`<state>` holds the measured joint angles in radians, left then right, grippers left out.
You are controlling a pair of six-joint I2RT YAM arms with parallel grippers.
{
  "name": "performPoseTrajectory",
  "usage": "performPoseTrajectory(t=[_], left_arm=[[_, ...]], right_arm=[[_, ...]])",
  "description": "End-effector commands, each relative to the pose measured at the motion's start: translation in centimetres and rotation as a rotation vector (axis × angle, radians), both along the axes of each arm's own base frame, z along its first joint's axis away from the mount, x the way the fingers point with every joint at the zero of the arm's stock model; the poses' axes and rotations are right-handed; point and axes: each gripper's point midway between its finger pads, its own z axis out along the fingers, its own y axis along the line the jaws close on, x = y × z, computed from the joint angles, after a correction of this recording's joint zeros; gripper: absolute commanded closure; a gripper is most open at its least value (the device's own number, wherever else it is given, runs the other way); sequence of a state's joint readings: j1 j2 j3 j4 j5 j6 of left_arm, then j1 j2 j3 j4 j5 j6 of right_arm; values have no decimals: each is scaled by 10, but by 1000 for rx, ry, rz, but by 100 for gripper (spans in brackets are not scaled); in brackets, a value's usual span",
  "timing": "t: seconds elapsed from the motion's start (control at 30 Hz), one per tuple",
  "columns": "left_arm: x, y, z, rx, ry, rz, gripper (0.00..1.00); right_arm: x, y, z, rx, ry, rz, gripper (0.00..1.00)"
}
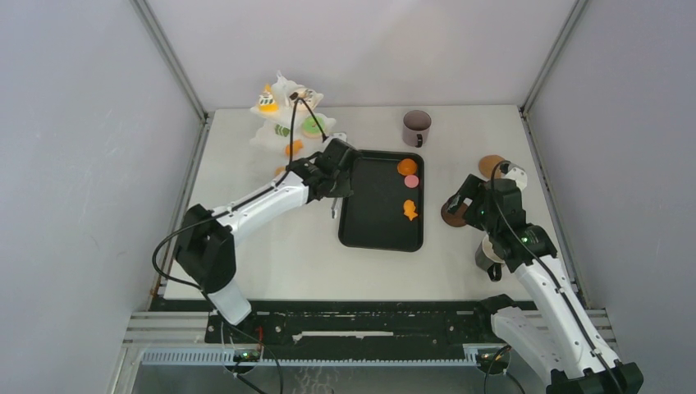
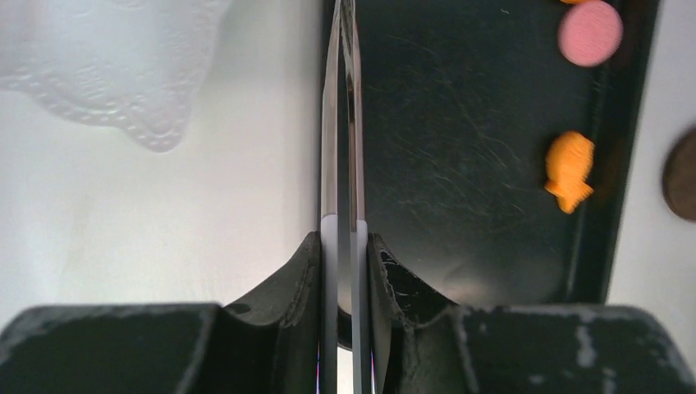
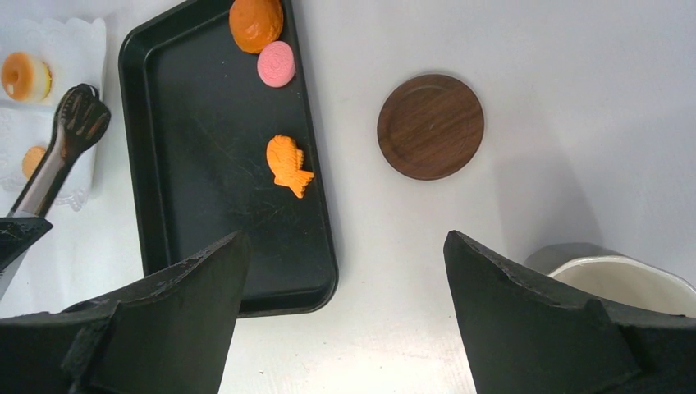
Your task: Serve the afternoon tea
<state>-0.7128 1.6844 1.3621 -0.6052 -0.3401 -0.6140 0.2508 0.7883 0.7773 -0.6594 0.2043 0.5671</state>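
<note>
Orange fish pastry (image 1: 409, 210) lies along tray (image 1: 369, 226), tail nearward.

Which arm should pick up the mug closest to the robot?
Probably the right. The right gripper is open and empty, and that mug sits just beside it. The left gripper is shut on the tongs, over at the other edge of the tray.

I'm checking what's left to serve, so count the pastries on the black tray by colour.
Orange: 2, a round pastry and a fish-shaped pastry
Pink: 1, a round cookie
Total on the black tray: 3
</note>
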Motion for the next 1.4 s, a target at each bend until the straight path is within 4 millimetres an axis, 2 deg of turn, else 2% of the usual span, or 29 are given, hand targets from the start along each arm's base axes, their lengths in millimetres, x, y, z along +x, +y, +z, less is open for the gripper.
performPoseTrajectory(t=[0.0,0.2,0.5,0.7,0.97,1.1,1.37], left_arm=[[-4,-54,49,-142,-82,-217,94],[-7,-99,51,-194,-101,-383,79],[14,-122,36,-175,-99,-414,67],[26,-132,39,-174,-115,-411,59],[40,-141,35,-153,-122,-399,56],[45,-145,30,-128,-103,-413,50],[47,-151,11,-102,-56,-427,50]], right_arm=[[-1,-1,4,6,-20,-15,4],[-1,-3,4,0,-21,-20,5],[0,-7,2,-20,-12,-27,4],[4,-5,1,-15,-12,-26,4],[6,-6,-2,-22,-4,-25,4],[8,-6,-2,-24,-3,-20,5],[8,-7,-2,-21,-4,-22,4]])
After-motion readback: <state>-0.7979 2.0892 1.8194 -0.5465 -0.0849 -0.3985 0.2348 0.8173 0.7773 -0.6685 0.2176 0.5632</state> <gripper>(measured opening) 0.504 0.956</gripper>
